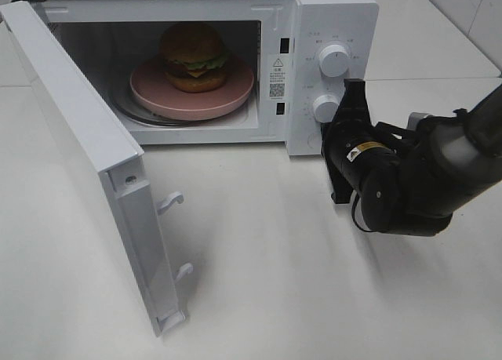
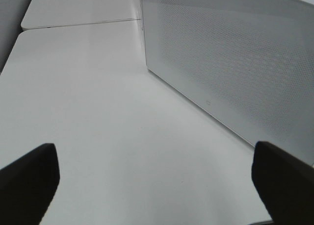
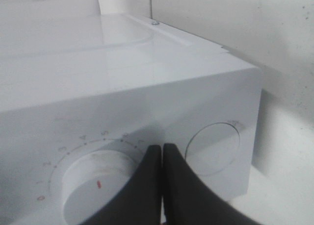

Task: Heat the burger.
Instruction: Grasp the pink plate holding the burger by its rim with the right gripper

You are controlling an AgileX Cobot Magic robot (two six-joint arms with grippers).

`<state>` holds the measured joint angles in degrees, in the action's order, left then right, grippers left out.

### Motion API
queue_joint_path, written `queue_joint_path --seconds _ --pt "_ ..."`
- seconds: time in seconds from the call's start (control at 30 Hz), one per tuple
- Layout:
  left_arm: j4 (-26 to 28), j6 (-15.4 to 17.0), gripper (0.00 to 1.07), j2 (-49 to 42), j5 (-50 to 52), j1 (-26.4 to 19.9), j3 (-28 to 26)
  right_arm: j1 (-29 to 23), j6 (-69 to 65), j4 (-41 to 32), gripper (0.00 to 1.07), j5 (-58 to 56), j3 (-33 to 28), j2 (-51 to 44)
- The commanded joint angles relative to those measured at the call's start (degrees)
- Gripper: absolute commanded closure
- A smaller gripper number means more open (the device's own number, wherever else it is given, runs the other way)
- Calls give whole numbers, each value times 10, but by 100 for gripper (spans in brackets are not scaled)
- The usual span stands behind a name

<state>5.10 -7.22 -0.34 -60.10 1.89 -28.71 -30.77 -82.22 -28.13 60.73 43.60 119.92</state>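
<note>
The burger (image 1: 194, 56) is on its plate (image 1: 235, 92) inside the microwave (image 1: 329, 15), but the door (image 1: 70, 125) is open, so heating looks not started; the right tool (image 3: 162, 159) is pressed together by a knob (image 1: 325, 107), and the left tool (image 2: 154, 159) is spread wide.

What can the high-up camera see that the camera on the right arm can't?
Only the high camera: the burger on its pink plate inside, and the door standing open. Only the right wrist camera: the right gripper tips pressed shut, plus a small red mark and numbers on a dial. Both: the white microwave and one of its dials.
</note>
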Motion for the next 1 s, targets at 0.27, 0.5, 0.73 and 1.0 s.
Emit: queue_joint_path --seconds 0.27,0.5,0.73,1.0 --pt "2 0 7 -9 5 -2 2 5 11 24 107 -41 -65 -83" --pt "2 0 7 -9 5 -2 2 5 113 33 107 -124 -103 -166" --pt "2 0 7 -9 5 -2 2 5 281 32 107 -236 -104 -243" --pt "2 0 7 -9 5 -2 2 5 482 30 106 -362 -103 -311"
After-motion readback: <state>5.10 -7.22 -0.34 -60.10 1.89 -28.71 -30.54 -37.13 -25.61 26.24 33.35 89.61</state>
